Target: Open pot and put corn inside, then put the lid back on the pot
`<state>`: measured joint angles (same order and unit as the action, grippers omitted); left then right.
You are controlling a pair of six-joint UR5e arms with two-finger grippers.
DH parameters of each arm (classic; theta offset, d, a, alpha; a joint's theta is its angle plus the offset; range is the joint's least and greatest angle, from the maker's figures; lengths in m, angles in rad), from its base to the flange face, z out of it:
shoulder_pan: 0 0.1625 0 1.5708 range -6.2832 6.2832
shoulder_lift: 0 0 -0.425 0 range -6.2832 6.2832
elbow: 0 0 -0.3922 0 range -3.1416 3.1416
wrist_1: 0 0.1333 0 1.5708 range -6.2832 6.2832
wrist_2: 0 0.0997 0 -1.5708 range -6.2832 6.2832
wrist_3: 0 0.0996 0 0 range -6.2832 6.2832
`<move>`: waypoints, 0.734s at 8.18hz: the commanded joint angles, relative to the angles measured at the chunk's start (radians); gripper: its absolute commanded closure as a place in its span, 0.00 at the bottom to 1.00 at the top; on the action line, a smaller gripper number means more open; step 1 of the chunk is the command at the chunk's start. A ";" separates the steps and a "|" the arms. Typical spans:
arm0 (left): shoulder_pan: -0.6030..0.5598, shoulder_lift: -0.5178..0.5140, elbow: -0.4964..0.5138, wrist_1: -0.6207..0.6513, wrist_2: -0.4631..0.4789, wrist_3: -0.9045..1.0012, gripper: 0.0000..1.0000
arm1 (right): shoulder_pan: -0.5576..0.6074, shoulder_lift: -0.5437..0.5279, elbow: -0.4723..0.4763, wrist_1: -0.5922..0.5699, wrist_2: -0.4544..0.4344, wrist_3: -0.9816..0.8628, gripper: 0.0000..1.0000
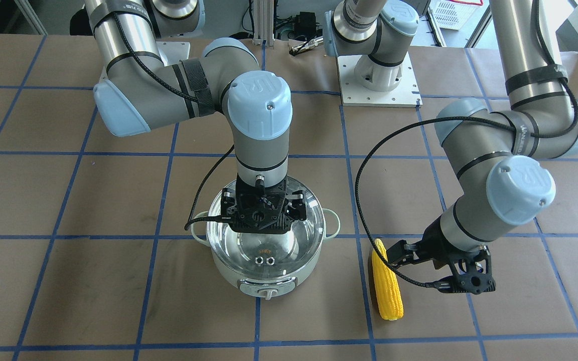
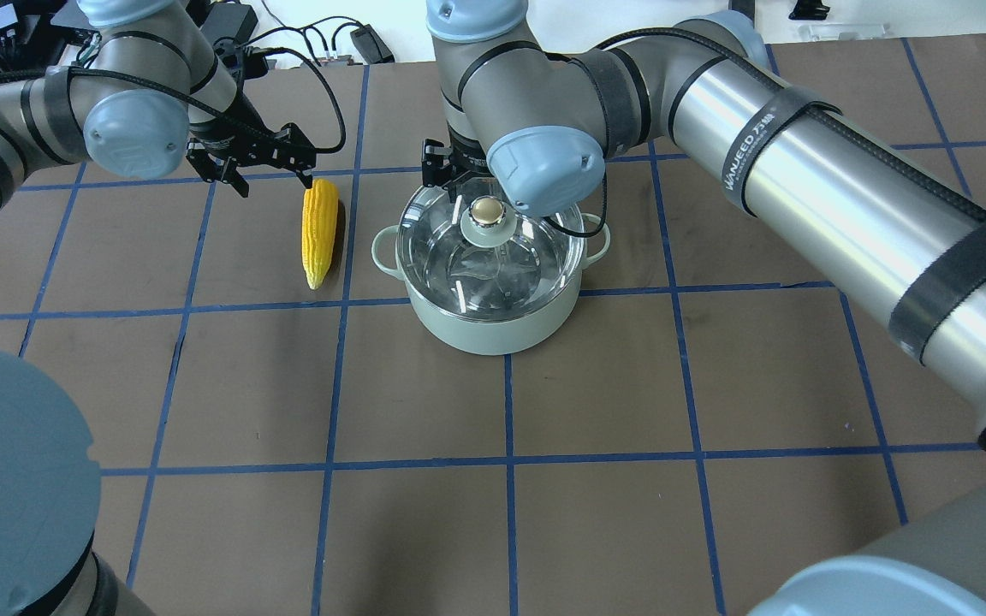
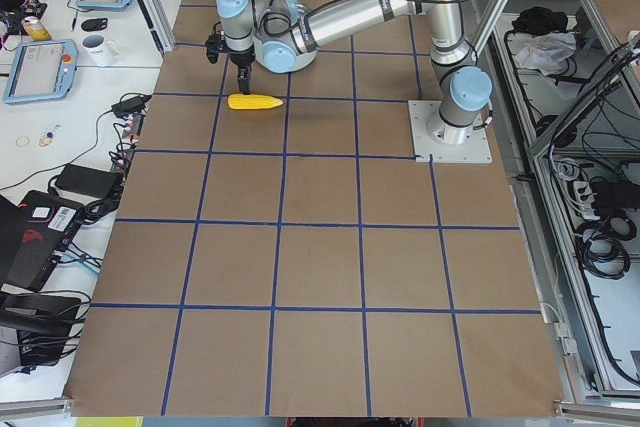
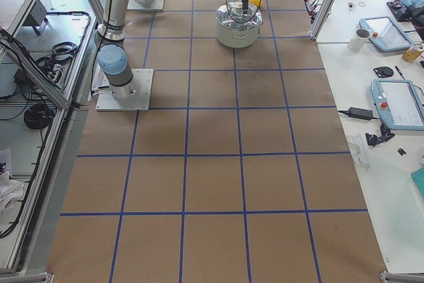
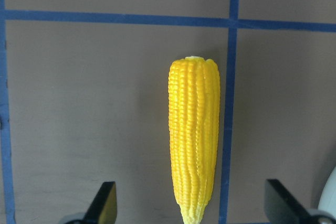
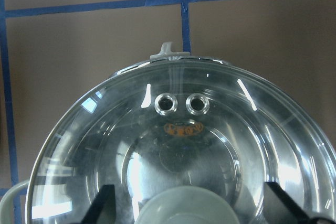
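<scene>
**Corn (image 1: 387, 283) out, lid (image 2: 493, 265) on**

The corn lies flat on the table (image 1: 118, 301) near the pot (image 2: 493, 329); the left claw (image 5: 190, 195) hovers over it, fingers (image 5: 106, 203) apart. The right claw (image 6: 190, 192), likewise spread, hangs above the lid, which covers the pot.

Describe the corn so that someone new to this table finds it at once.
Start at the mint-green pot near the middle of the brown, blue-gridded table. On the robot's left of it, clear of the pot, the corn lies flat, with the open left pincer hovering by it. It is the only bright yellow, tapered, kernel-rowed thing there.
</scene>
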<state>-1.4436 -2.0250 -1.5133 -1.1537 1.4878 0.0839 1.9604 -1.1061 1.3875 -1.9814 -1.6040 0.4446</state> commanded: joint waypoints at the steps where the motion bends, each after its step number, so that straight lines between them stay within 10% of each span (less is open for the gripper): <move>1: 0.000 -0.055 -0.002 0.006 -0.026 -0.006 0.00 | 0.002 -0.017 0.019 0.029 0.015 0.000 0.02; 6: 0.000 -0.130 -0.002 0.040 -0.024 -0.007 0.00 | 0.000 -0.015 0.019 0.024 0.072 0.009 0.60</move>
<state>-1.4435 -2.1306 -1.5156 -1.1259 1.4648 0.0796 1.9605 -1.1213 1.4064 -1.9582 -1.5350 0.4539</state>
